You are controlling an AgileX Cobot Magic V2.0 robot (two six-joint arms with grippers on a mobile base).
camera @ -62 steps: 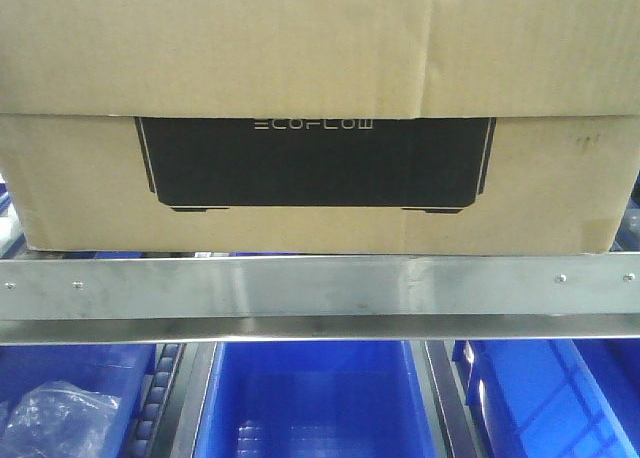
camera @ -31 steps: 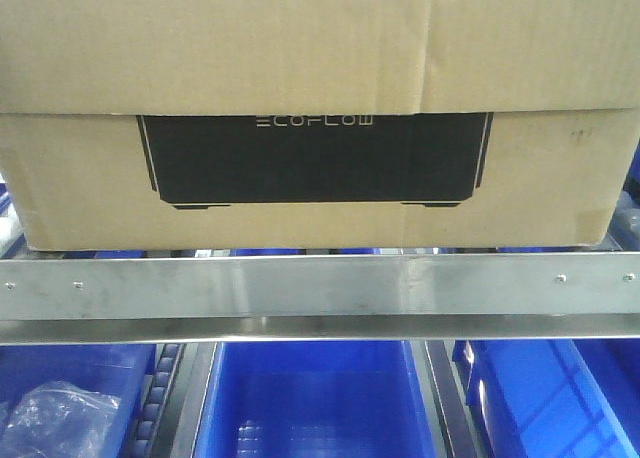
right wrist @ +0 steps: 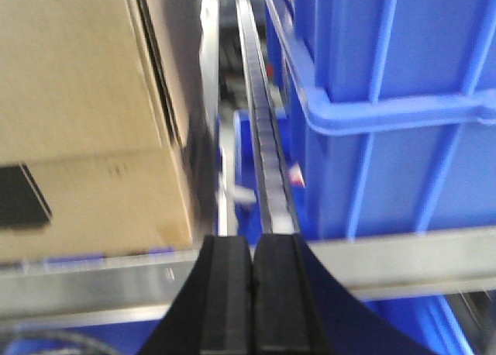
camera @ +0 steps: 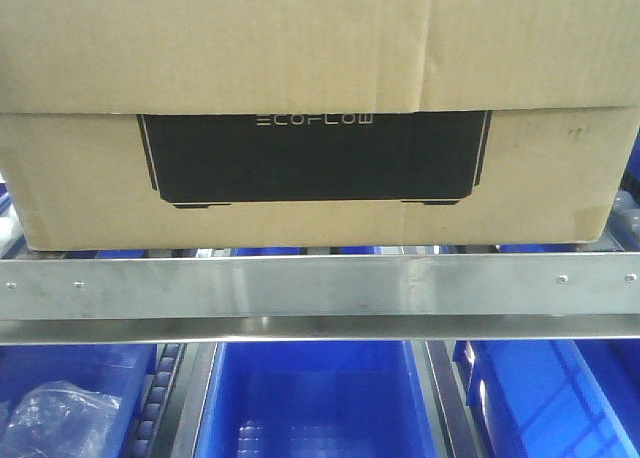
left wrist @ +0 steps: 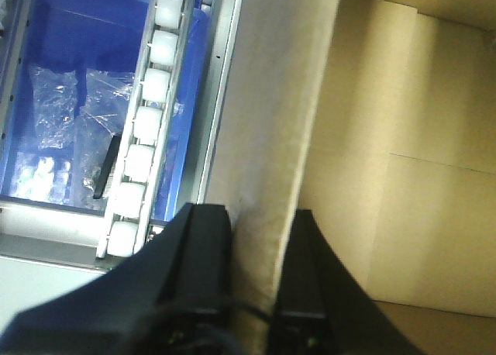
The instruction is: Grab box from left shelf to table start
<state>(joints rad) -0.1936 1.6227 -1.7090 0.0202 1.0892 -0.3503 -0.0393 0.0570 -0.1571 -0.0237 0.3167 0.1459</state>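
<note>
box (camera: 320, 58): we see matte corrugated cardboard, a black panel; top cut off.
shelf (camera: 320, 283): brushed steel rail.
left gripper (left wrist: 257, 219): pinches the box wall.
right gripper (right wrist: 252, 246): fingers pressed together, blurred.

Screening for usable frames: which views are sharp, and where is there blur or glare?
Front-facing view: dim but sharp, the lettering on the box is legible, and there is a soft sheen on the shelf rail. Left wrist view: the left gripper is near-black and soft, the box wall grainy. Right wrist view: blurred throughout, with the blue bin and right gripper smeared.
</note>
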